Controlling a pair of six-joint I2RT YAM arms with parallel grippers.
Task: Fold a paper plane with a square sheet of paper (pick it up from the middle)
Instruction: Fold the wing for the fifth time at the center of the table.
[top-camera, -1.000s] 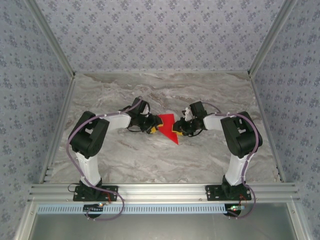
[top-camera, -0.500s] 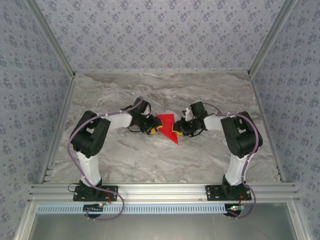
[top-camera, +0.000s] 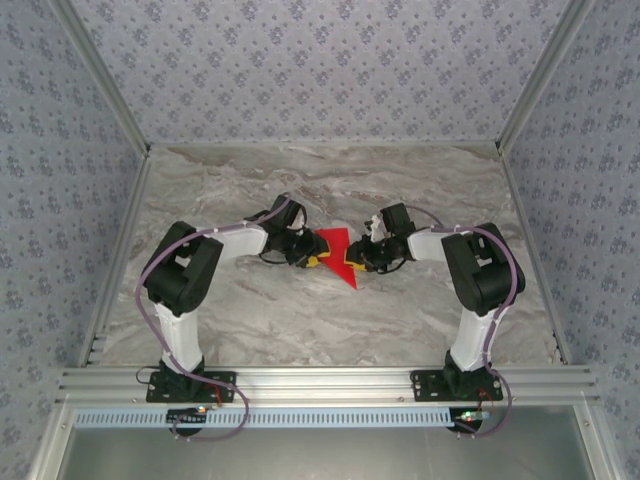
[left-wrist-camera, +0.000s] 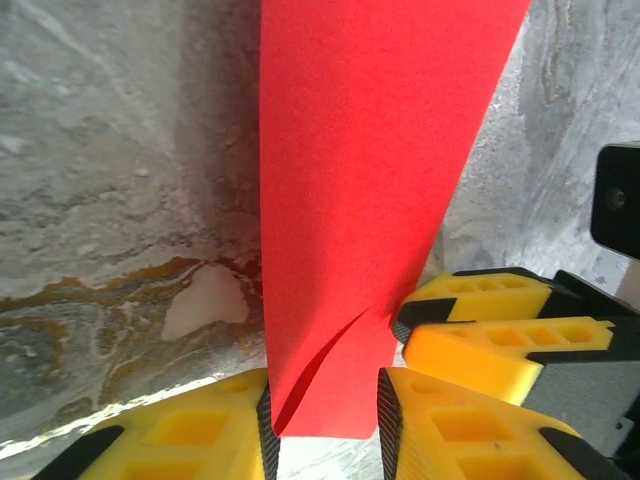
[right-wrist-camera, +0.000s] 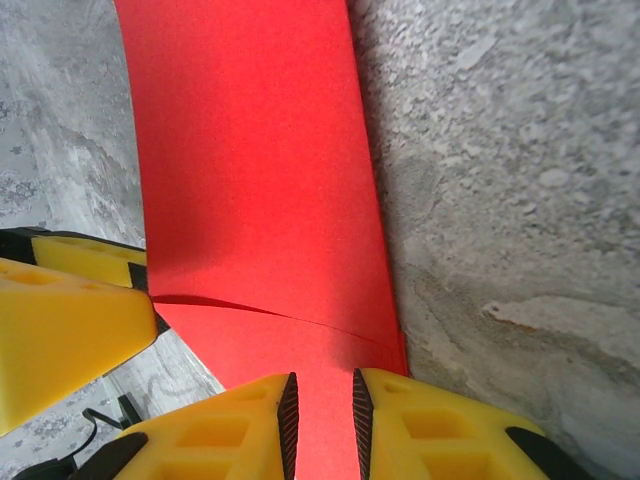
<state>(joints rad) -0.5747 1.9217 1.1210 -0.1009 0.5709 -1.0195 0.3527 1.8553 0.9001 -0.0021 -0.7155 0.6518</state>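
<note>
Red paper plane (top-camera: 338, 257), partly folded, lies between both arms on the marbled surface (top-camera: 300, 310). Left claw (left-wrist-camera: 322, 412) straddles its folded end, grip uncertain. Right claw (right-wrist-camera: 320, 405) is partly open at the opposite edge.

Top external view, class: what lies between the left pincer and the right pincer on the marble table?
The folded red paper spans the stretch from left pincer to right pincer, seen in the top external view.

The folded sheet of paper (top-camera: 338, 256) is found at the middle of the table (top-camera: 300, 310), between the two grippers. The left gripper (top-camera: 314, 260) is placed at its left edge, the right gripper (top-camera: 358, 262) at its right edge. Its point is directed toward the near side.
</note>
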